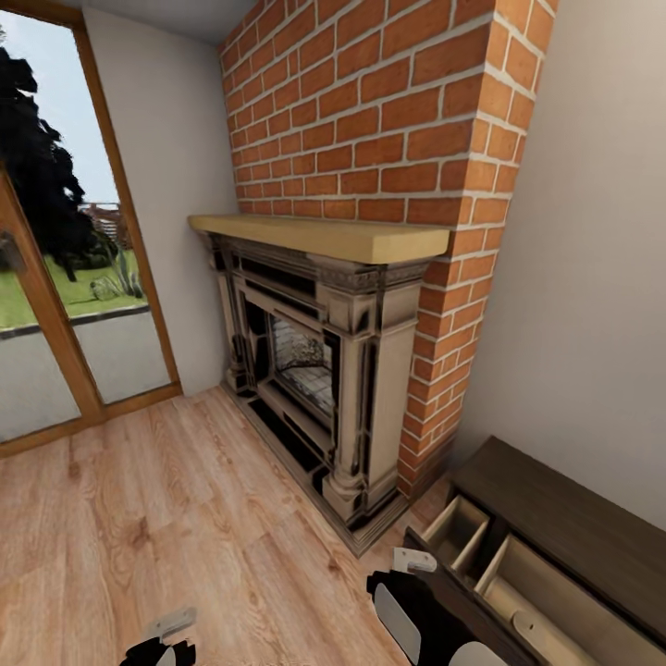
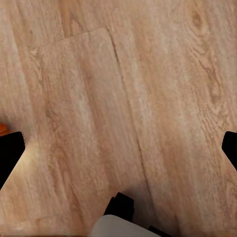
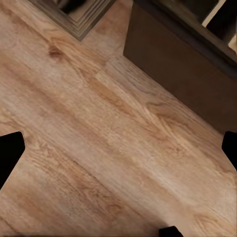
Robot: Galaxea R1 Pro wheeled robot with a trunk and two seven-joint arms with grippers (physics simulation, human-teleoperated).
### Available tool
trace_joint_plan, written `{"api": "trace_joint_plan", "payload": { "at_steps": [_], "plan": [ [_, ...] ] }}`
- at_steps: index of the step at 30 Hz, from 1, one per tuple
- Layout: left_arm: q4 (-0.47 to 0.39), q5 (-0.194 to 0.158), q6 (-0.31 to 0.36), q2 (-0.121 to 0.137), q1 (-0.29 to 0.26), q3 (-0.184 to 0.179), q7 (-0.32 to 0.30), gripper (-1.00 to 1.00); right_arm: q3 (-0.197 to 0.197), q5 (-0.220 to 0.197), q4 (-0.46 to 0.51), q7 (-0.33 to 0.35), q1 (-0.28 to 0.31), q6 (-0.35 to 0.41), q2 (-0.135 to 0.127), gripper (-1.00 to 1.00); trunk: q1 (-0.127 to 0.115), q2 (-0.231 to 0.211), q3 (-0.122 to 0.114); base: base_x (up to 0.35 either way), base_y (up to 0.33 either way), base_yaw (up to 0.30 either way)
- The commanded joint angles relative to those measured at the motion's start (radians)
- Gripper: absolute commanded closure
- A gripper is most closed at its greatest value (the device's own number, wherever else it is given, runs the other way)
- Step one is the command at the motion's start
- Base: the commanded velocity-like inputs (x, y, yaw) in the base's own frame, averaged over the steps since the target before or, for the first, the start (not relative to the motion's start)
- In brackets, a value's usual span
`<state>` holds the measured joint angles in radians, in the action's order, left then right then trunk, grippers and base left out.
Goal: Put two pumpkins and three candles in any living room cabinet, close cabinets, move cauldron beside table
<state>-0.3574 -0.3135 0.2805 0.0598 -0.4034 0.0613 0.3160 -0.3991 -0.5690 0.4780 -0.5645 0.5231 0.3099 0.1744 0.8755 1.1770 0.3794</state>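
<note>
Above the plank floor (image 2: 148, 98), both end effectors hang spread, empty.

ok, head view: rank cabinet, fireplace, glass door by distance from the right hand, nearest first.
1. cabinet: right beside the right hand, at lower right, compartments open.
2. fireplace: ahead at centre, against the brick chimney.
3. glass door: far left, across the wooden floor.

The cabinet (image 1: 555, 555) runs off the frame's corner; an orange sliver (image 2: 2, 129) at the left wrist view's edge stays unidentifiable.
</note>
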Motion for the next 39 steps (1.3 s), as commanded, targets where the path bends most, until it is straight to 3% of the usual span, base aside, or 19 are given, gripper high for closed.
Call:
{"api": "trace_joint_plan", "payload": {
  "at_steps": [1, 35, 37, 39],
  "plan": [
    [0.0, 0.0, 0.0, 0.0, 0.0, 0.0, 0.0, -1.0, 0.0, 0.0, 0.0, 0.0, 0.0, 0.0, 0.0, -1.0, 0.0, 0.0, 0.001, 0.0, 0.0, 0.267],
    [0.011, 0.008, -0.024, -0.003, 0.0, -0.004, 0.0, -1.0, -0.002, 0.002, -0.037, 0.002, 0.0, -0.021, 0.0, -1.0, 0.0, 0.0, 0.032, 0.0, 0.0, 0.267],
    [0.011, 0.008, -0.024, -0.003, 0.0, -0.004, 0.0, -1.0, -0.009, 0.002, -0.038, 0.003, 0.0, -0.021, 0.0, -1.0, 0.0, 0.0, 0.034, 0.0, 0.0, 0.267],
    [0.011, 0.008, -0.024, -0.003, 0.0, -0.004, 0.0, -1.0, -0.041, 0.002, -0.038, 0.003, 0.0, -0.022, 0.0, -1.0, 0.0, 0.0, 0.035, 0.0, 0.0, 0.267]
  ]
}}
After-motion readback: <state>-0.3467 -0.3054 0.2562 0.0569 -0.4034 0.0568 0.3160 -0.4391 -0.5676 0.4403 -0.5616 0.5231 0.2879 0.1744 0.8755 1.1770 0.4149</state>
